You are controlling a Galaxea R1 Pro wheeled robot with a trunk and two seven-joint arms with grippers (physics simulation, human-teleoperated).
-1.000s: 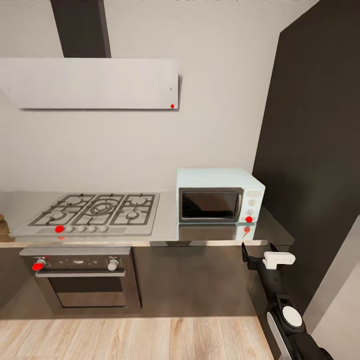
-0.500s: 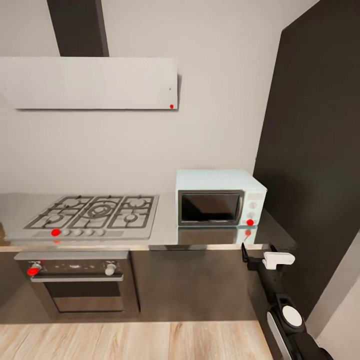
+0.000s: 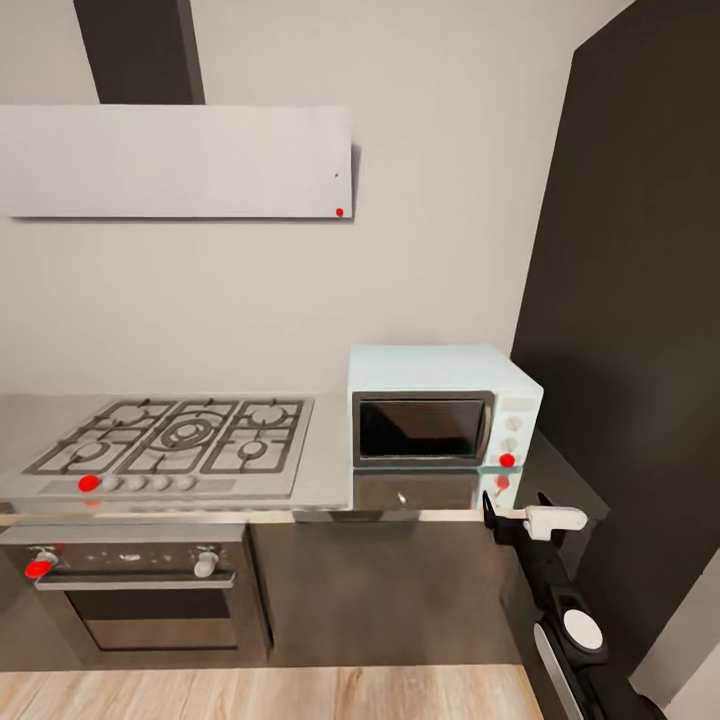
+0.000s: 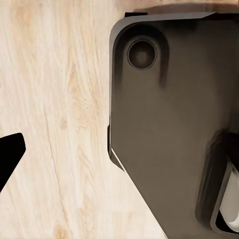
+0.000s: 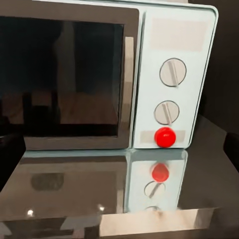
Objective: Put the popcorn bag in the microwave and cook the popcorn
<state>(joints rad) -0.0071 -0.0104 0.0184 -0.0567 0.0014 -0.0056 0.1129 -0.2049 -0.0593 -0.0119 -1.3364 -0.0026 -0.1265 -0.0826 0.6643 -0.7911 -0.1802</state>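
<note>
The pale mint microwave stands at the right end of the grey steel countertop, its dark glass door shut. The right wrist view looks straight at the microwave, showing two knobs and a red dot on the side panel. My right gripper hovers in front of the counter's edge, below the microwave's panel, open with nothing between its fingers. One dark fingertip of my left gripper hangs over the wood floor. The popcorn bag is out of view.
A steel gas hob fills the counter's left part, with an oven below and a hood above. A tall dark cabinet walls off the right side. My own dark base sits on the wood floor.
The camera has moved closer and to the right, so the microwave looks larger and the hob has slid left. A brown thing at the counter's far left has left the picture.
</note>
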